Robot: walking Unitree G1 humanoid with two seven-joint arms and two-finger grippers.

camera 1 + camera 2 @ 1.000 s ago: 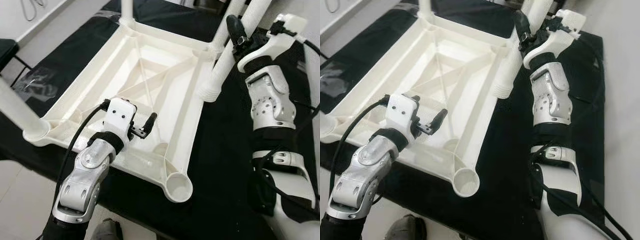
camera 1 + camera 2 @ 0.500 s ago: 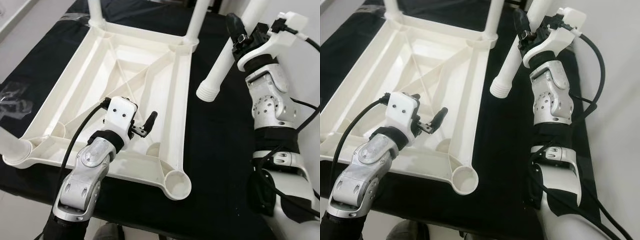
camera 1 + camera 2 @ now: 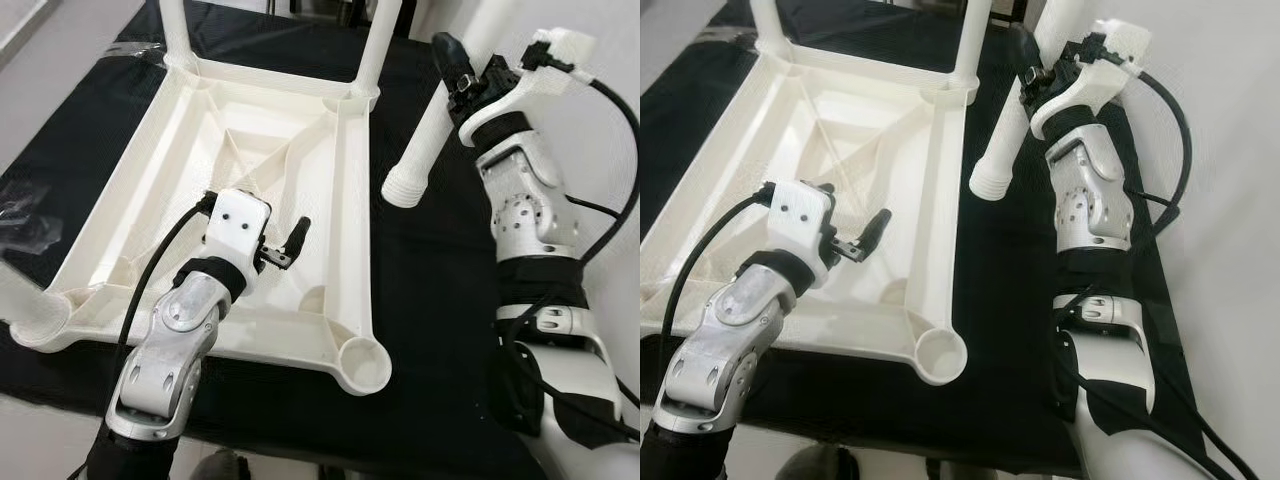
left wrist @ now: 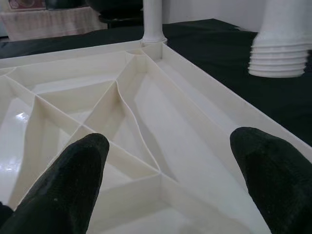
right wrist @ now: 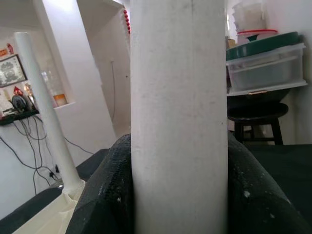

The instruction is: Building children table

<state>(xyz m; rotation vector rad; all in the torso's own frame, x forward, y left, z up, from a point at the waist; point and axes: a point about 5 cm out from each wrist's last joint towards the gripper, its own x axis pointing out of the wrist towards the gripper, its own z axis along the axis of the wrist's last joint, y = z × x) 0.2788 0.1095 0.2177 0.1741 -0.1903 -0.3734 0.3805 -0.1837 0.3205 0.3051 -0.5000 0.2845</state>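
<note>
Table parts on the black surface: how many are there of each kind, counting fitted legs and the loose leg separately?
Table top, upside down: 1
Fitted legs: 3
Loose leg, held in the right gripper: 1
Total: 5 white parts
</note>
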